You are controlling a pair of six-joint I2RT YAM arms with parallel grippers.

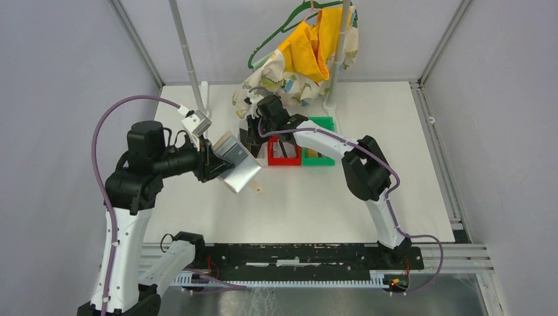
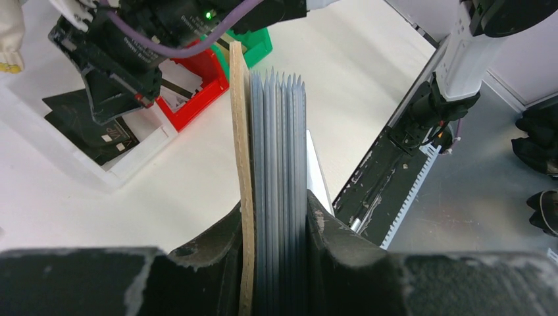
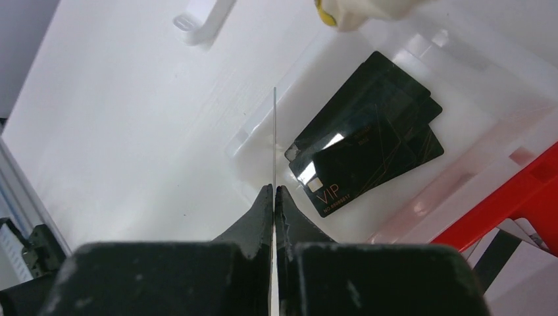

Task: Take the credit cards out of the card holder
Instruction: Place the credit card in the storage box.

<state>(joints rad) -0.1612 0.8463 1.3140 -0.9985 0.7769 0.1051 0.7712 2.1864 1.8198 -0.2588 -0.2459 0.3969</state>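
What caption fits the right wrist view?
Right gripper pinching a thin card edge-on over black cards in the white bin.

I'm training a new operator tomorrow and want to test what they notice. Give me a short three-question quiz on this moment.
1. True or false: the left pincer grips the tan leather-like folding card holder clear of the table.
2. Which holds the black plastic cards? A red plastic bin, B white plastic bin, C green plastic bin.
3. Fill in: the right pincer is shut on an edge-on ____.
Key: 1 true; 2 B; 3 thin card.
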